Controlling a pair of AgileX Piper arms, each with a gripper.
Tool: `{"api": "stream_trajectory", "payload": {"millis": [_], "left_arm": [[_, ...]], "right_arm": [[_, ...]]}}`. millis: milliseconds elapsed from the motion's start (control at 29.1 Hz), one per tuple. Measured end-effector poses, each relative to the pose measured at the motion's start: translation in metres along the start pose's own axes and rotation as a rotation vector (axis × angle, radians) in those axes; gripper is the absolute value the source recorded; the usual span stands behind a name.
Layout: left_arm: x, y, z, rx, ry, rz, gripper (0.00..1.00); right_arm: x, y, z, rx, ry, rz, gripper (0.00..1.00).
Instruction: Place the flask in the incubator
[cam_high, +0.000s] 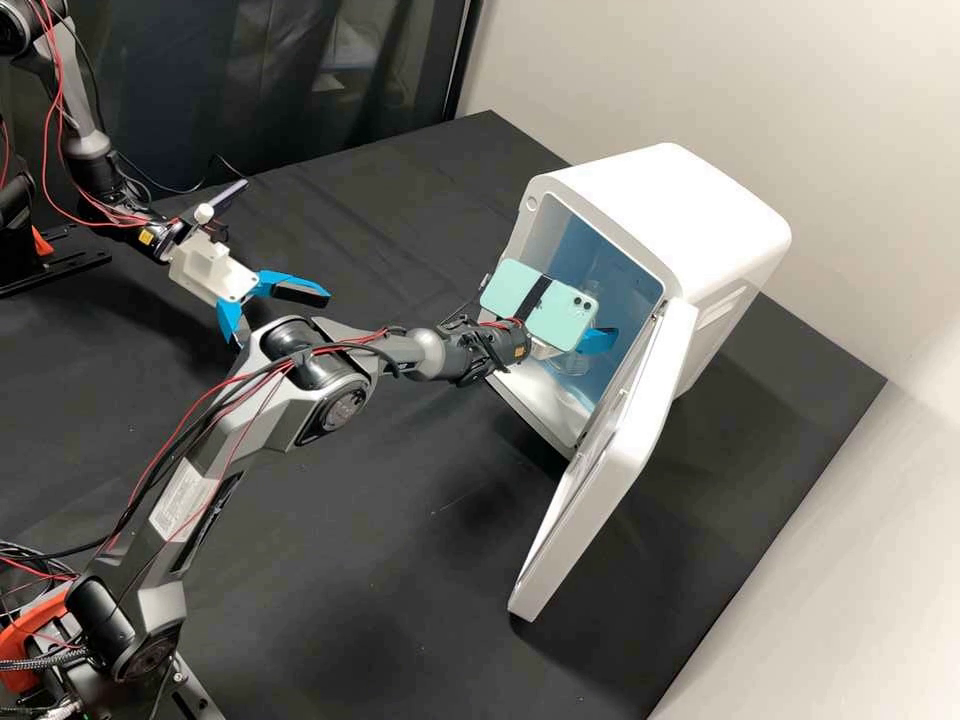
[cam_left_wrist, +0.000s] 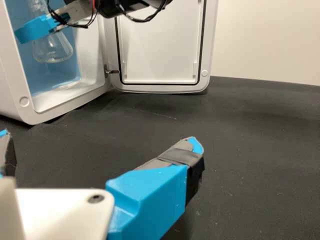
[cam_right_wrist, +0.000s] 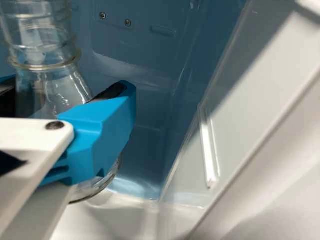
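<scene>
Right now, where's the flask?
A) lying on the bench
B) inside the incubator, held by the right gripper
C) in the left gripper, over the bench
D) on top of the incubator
B: the flask is within the blue interior of the incubator, past the open door, with the right gripper closed around its body.

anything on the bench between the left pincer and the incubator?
Nothing on it: the left wrist view shows bare black bench from the left pincer to the incubator. In the high view the right arm passes close by that stretch.
</scene>
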Motion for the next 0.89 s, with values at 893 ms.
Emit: {"api": "stream_trajectory", "payload": {"millis": [893], "left_arm": [[0.002,0.001,0.0,0.001,-0.001,0.004,1.0]], "right_arm": [[0.014,-0.02,0.005,-0.017,-0.036,-0.063,0.0]]}}
